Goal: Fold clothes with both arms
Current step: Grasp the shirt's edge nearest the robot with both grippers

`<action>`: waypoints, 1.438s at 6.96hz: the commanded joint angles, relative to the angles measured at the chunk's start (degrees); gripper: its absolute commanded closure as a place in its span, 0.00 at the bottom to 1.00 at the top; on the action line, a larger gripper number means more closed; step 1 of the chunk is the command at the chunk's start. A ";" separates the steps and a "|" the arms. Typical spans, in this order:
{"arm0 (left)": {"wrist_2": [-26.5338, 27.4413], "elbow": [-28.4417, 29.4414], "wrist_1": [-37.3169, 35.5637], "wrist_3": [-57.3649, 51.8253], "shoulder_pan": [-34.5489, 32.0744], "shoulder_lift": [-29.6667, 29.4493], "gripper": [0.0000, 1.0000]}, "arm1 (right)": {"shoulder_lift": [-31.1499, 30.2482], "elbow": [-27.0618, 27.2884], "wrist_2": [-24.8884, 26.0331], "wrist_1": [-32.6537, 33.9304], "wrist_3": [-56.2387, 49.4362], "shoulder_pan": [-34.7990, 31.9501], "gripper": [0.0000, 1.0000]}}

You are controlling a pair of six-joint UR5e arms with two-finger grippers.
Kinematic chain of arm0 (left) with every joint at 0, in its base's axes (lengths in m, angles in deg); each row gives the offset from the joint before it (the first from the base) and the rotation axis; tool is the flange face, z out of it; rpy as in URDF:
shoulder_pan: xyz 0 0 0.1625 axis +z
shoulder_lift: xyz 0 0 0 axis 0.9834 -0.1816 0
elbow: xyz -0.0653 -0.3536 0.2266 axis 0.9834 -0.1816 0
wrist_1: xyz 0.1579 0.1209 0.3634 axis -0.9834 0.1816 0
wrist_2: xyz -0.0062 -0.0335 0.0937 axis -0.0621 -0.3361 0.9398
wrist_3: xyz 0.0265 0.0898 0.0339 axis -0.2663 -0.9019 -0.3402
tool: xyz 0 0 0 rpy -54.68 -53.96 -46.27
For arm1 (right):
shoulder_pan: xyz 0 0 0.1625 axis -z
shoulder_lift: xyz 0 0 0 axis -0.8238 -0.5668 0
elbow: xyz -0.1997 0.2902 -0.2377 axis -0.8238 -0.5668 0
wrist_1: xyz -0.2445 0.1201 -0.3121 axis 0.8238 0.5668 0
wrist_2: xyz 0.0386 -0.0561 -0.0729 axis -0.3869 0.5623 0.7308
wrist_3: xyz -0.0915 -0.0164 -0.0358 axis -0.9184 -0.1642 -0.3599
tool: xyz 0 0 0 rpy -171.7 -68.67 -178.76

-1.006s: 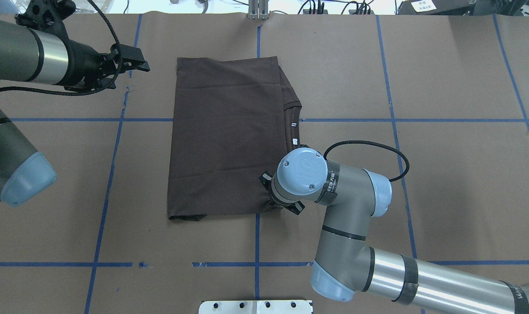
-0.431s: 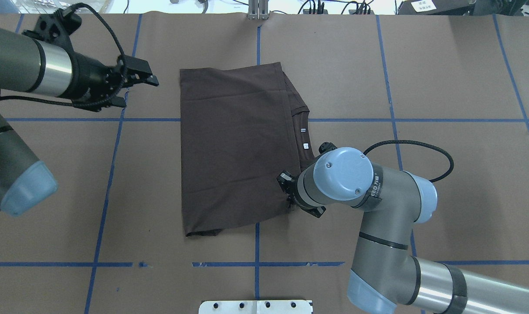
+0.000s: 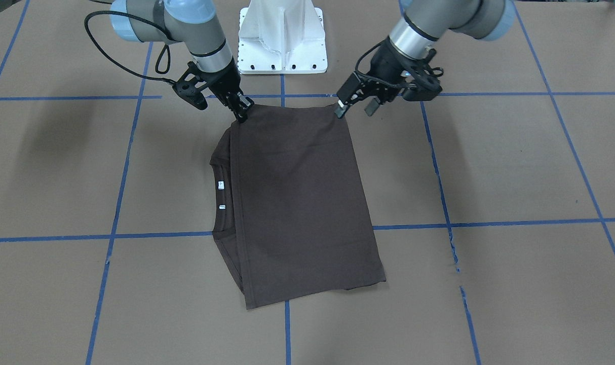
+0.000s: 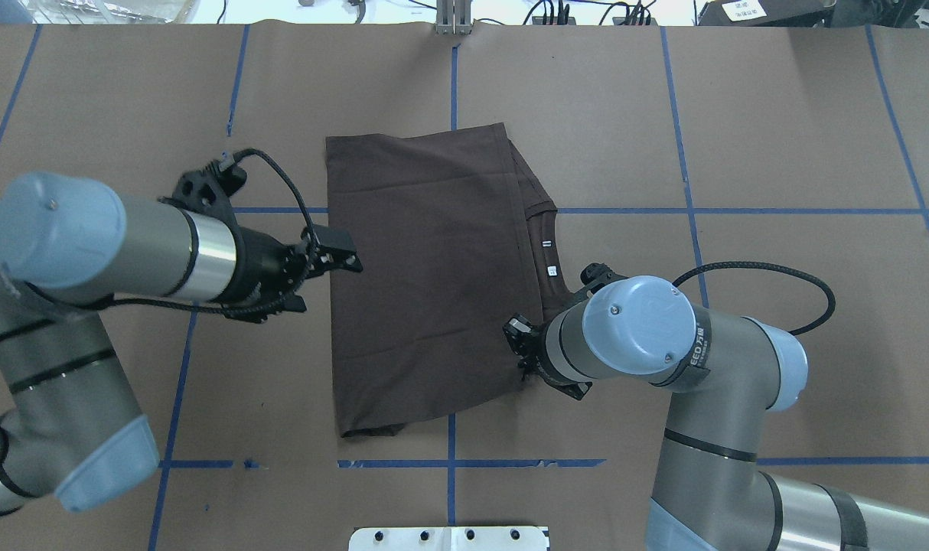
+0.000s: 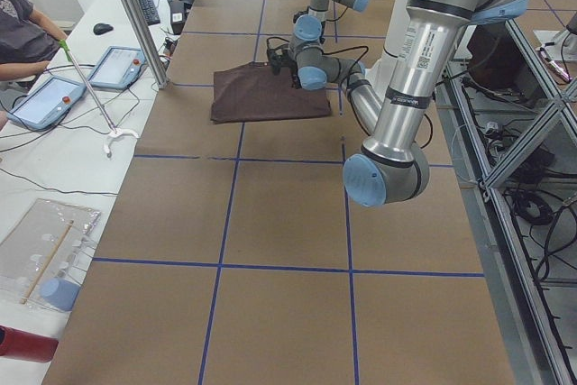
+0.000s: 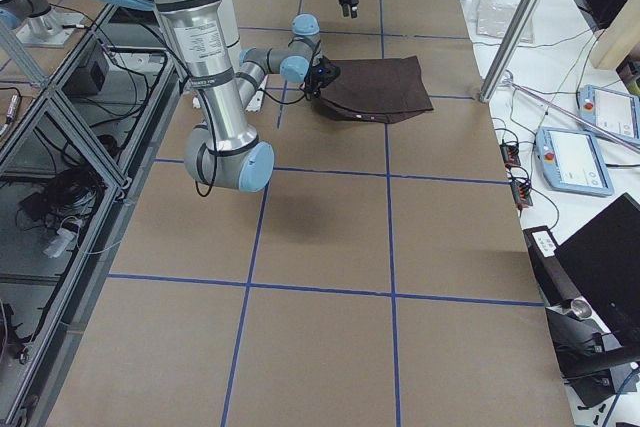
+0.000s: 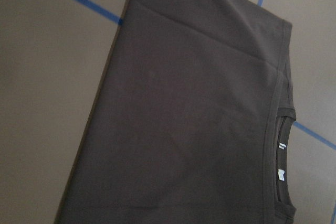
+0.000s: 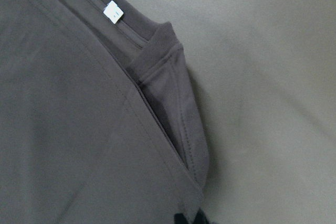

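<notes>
The dark grey-brown T-shirt (image 4: 426, 275) lies folded into a rectangle on the brown paper, collar and white neck tags (image 4: 552, 269) at its right edge. It also shows in the front view (image 3: 297, 203). My right gripper (image 3: 241, 110) is shut on the shirt's corner nearest the robot on the collar side; in the overhead view (image 4: 523, 366) the wrist mostly hides it. My left gripper (image 3: 355, 107) is open and empty, above the shirt's other near corner; the overhead view shows it (image 4: 323, 279) by the shirt's left edge. The left wrist view shows the shirt (image 7: 189, 119) from above, with no fingers in view.
The white pedestal base (image 3: 282, 40) stands at the robot's side of the table. Blue tape lines (image 4: 453, 428) grid the paper. A metal post (image 4: 453, 19) stands at the far edge. Tablets and an operator's arm (image 5: 27, 42) are beyond the far edge.
My right gripper has dragged the shirt to the right and slightly toward the robot. My left arm has swung from the far left corner down to the shirt's left edge.
</notes>
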 commanded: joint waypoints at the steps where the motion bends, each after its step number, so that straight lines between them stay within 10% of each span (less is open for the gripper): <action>1: 13.21 0.10 -4.72 7.10 14.46 2.05 0.01 | -1.37 1.43 0.46 0.02 0.78 1.35 1.00; 6: 14.70 5.29 -6.26 9.57 19.98 1.63 0.14 | -1.98 1.35 0.64 -0.07 1.05 1.88 1.00; 7: 14.70 5.29 -6.26 9.66 19.89 1.80 0.31 | -1.98 1.35 0.64 -0.07 1.05 1.96 1.00; 9: 14.53 5.73 -6.26 10.36 19.89 2.15 1.00 | -1.98 1.43 0.64 -0.07 1.05 1.88 1.00; 10: 14.44 5.55 -6.26 10.36 19.89 2.07 1.00 | -1.98 1.43 0.64 -0.07 1.05 1.88 1.00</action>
